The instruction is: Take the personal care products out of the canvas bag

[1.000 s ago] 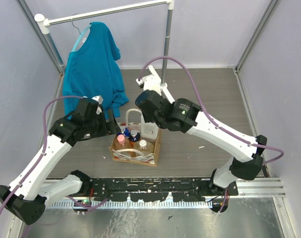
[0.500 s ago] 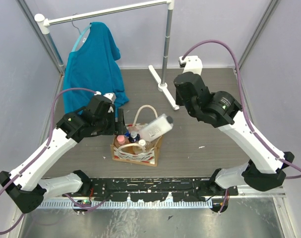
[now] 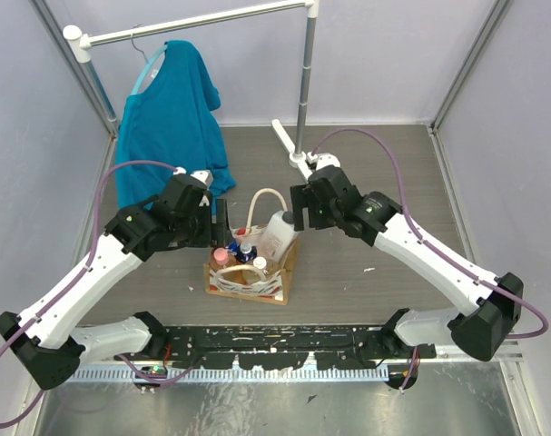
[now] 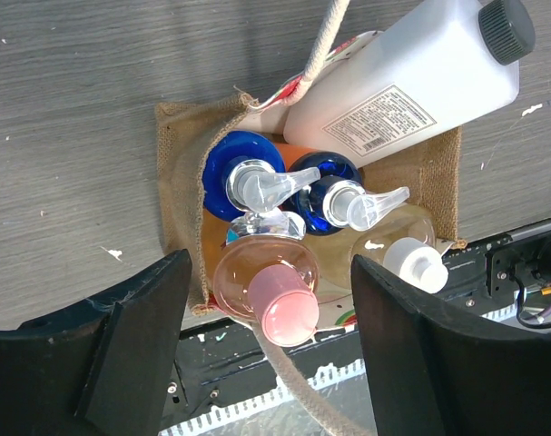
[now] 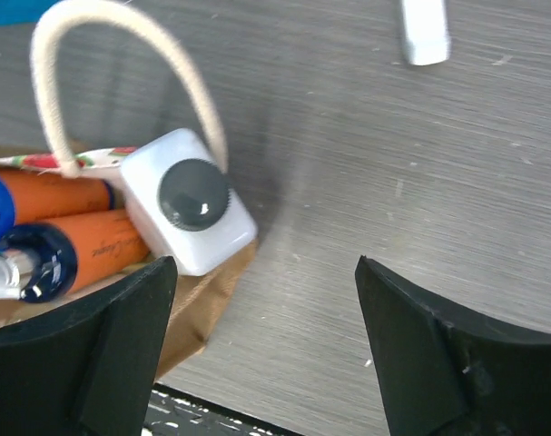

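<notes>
Since the left fingers (image 4: pixel 130 354) stand wide apart above the canvas bag (image 4: pixel 175 182) and the right fingers (image 5: pixel 84 354) hang just as open beside one of its corners, neither pair holding anything, the job looks barely begun. Inside the bag are a pink bottle (image 4: pixel 275 291), two blue-capped orange bottles (image 4: pixel 243 173), a pale amber bottle (image 4: pixel 416 263) with a white cap, and a big white bottle (image 4: pixel 411 82) leaning out over the rim. No product shows on the surface (image 5: pixel 393 182) outside the bag.
</notes>
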`<state>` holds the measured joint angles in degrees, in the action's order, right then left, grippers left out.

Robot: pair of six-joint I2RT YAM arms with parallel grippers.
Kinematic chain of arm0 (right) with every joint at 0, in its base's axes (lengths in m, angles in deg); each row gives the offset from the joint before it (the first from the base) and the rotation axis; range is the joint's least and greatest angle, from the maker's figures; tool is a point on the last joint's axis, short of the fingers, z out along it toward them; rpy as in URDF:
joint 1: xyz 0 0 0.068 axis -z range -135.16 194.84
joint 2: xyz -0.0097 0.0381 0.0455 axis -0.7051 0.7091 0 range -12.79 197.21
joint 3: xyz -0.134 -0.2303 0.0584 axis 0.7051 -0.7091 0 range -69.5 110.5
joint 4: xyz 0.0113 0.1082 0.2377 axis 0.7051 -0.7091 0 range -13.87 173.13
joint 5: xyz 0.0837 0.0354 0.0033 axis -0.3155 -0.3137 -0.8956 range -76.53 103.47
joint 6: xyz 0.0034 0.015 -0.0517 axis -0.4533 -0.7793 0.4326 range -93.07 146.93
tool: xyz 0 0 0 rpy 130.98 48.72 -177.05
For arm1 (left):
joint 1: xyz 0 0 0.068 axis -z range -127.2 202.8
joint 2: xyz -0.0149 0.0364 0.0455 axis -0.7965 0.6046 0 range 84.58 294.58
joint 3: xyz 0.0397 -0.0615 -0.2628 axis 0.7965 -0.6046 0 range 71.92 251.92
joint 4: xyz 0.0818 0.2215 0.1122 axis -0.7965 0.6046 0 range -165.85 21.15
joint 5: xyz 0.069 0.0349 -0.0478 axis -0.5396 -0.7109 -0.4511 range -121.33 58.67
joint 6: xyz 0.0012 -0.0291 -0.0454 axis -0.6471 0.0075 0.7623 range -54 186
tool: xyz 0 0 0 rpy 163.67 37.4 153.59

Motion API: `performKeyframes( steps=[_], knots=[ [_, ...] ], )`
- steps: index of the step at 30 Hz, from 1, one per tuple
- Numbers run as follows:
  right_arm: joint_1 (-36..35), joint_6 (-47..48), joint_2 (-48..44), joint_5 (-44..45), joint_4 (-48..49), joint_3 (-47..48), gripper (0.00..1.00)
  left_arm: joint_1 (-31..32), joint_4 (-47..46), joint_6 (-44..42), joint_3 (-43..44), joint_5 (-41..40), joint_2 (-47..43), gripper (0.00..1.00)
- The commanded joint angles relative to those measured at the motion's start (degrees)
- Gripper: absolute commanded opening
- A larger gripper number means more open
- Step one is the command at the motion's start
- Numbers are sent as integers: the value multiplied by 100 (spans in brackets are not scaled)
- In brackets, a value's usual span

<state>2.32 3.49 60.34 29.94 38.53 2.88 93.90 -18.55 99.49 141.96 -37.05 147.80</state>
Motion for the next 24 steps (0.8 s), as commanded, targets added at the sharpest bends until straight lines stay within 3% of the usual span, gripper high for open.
performKeyframes(
  steps=[1,7,24],
  knots=[
    [5,378,-188,-1075,1291,-298,88,30,-125,32,28,-22,-76,78],
    [55,595,47,-1986,2081,-775,90,30,-111,94,-9,-35,-133,79],
    [318,982,564,-2267,2173,-948,88,34,-17,96,-30,-141,-294,79]
  ],
)
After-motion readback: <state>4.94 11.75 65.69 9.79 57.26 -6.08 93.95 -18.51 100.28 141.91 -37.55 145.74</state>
